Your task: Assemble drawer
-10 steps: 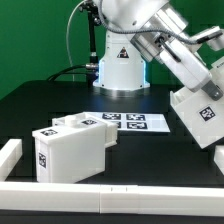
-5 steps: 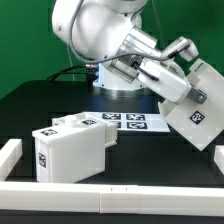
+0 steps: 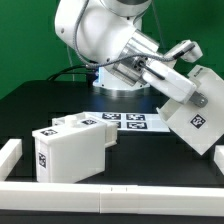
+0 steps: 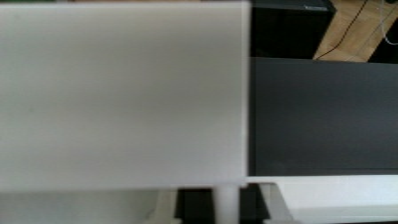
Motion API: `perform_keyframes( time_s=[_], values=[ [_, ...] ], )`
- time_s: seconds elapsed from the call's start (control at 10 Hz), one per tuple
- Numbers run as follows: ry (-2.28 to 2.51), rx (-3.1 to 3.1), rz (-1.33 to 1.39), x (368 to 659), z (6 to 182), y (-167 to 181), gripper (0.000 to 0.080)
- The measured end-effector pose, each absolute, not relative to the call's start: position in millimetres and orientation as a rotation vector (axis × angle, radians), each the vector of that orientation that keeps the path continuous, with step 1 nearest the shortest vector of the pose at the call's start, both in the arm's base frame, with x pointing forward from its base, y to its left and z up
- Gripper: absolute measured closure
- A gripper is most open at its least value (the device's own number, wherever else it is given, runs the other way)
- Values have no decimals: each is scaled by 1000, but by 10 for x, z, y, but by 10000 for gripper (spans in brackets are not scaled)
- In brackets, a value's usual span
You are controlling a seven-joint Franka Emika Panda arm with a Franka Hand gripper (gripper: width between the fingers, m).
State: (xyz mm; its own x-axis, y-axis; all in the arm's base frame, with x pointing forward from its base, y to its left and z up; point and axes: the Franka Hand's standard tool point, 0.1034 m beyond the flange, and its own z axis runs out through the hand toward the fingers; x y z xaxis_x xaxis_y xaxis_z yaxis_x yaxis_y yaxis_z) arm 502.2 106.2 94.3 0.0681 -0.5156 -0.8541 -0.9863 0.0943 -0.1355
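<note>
My gripper (image 3: 174, 88) is shut on the wall of a white drawer part (image 3: 195, 112) with square tags and holds it tilted in the air at the exterior view's right, above the table. In the wrist view this part (image 4: 116, 95) fills most of the picture, and a thin white wall stands between the fingers (image 4: 270, 206) of my gripper (image 4: 222, 205). Two more white drawer parts (image 3: 72, 152) with tags stand together on the black table at the exterior view's left front.
The marker board (image 3: 127, 122) lies flat mid-table, below and beside the held part. Low white border rails (image 3: 110, 195) run along the front and the sides. The robot base (image 3: 118, 70) stands at the back.
The arm's upper links have swung round over the table. The held part has tilted further and shifted slightly, still high at the exterior view's right. The parts on the table have not moved.
</note>
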Motion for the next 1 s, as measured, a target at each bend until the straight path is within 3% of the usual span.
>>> perform_keyframes(
  time_s=[1.0],
  values=[
    [1363, -1618, 646, 4958, 1066, 1041, 768]
  ],
)
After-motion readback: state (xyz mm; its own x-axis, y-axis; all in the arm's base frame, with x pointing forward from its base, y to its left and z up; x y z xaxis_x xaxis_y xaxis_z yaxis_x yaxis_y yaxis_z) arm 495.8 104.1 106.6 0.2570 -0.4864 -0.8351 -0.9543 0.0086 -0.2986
